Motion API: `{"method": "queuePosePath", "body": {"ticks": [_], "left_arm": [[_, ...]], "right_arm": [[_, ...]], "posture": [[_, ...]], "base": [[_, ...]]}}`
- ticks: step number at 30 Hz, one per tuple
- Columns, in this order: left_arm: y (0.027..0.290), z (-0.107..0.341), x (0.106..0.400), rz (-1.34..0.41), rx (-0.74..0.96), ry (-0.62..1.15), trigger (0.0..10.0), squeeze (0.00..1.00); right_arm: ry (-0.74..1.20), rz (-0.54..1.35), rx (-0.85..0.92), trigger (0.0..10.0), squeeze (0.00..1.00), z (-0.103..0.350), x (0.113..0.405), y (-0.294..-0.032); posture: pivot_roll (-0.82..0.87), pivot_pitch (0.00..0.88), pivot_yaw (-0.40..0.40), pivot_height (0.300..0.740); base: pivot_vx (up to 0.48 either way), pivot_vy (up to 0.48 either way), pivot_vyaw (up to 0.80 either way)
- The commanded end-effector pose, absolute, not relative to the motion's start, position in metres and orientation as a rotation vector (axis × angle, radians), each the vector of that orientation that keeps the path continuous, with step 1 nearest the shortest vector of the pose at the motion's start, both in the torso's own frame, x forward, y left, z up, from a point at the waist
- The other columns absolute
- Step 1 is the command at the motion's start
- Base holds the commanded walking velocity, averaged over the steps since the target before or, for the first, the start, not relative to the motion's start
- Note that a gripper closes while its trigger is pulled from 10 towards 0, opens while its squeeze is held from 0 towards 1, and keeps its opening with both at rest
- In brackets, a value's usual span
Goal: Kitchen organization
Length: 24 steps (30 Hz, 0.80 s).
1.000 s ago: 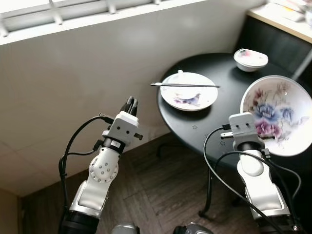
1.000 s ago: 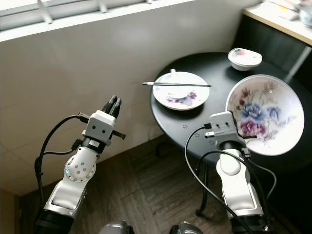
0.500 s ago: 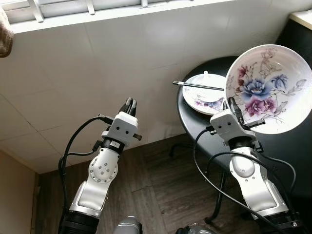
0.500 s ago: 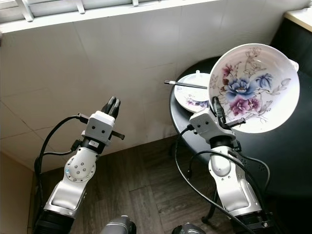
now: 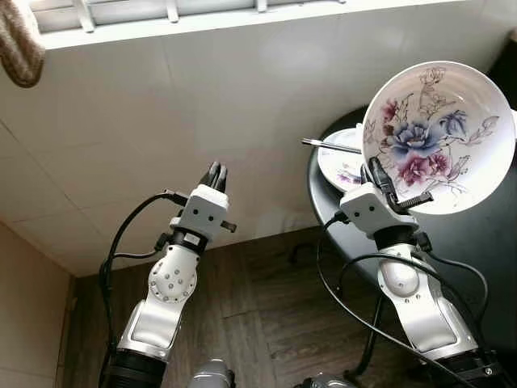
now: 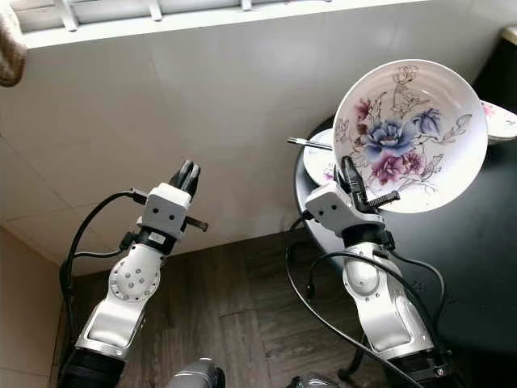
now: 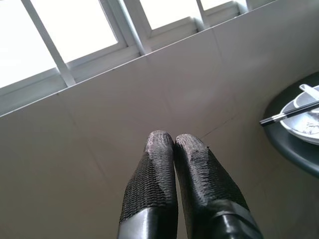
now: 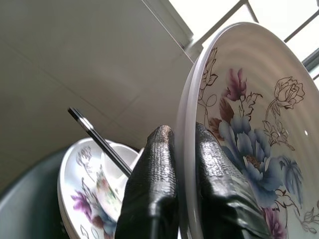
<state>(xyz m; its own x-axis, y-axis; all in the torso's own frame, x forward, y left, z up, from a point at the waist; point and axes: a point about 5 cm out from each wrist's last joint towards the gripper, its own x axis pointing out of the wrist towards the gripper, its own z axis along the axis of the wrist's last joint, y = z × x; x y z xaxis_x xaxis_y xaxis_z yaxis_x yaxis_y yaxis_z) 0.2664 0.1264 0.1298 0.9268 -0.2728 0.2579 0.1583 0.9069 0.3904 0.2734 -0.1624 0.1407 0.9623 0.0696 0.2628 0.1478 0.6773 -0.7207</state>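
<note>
The right gripper (image 8: 182,149) has its two black fingers pinched on the rim of a large floral bowl (image 5: 440,133), one finger behind the wall and one on the painted inside. The bowl is held up on its edge above the near left part of a round black table (image 5: 485,242), well clear of the tabletop. Its open, flowered face is tilted toward the camera and slightly up, with the gripped rim at the low left and the opposite rim high on the right; being round, it has no long axis of its own.

Behind the bowl on the table lies a shallow floral plate (image 5: 339,166), partly hidden by the bowl. A pair of dark chopsticks (image 5: 329,146) rests across the plate, its long axis running left to right, the left end jutting past the plate's rim and over the table edge. A white spoon (image 7: 310,91) lies in the plate just beyond the chopsticks. At the far right, another small dish (image 6: 502,121) peeks from behind the bowl.

The left gripper (image 7: 174,142) is raised over the dark wood floor (image 5: 266,323), well left of the table, its fingers pressed together and holding nothing, pointing at the pale tiled wall (image 5: 202,97) below a window frame (image 7: 124,30).
</note>
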Motion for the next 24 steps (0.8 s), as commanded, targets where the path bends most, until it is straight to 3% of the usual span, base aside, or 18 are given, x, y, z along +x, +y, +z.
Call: {"method": "queuePosePath", "body": {"ticks": [1, 14, 24], "left_arm": [[0.1277, 0.1301, 0.2689, -0.222, 0.362, -0.297, 10.0, 0.0], [0.1262, 0.1317, 0.2698, -0.238, 0.348, -0.303, 10.0, 0.0], [0.1268, 0.133, 0.2695, -0.243, 0.369, -0.322, 10.0, 0.0]], "right_arm": [[-0.343, -0.04, -0.833, 0.0, 0.0, 0.1512, 0.2741, -0.1568], [-0.338, -0.031, -0.816, 0.0, 0.0, 0.1479, 0.2744, -0.1539], [-0.338, -0.023, -0.806, 0.0, 0.0, 0.1462, 0.2762, -0.1517]], "posture": [[0.12, 0.0, -0.015, 0.74], [0.12, 0.0, -0.011, 0.74], [0.13, 0.0, -0.012, 0.74]], "base": [[0.0, 0.0, 0.8], [0.0, 0.462, 0.8], [0.0, 0.0, 0.8]]}}
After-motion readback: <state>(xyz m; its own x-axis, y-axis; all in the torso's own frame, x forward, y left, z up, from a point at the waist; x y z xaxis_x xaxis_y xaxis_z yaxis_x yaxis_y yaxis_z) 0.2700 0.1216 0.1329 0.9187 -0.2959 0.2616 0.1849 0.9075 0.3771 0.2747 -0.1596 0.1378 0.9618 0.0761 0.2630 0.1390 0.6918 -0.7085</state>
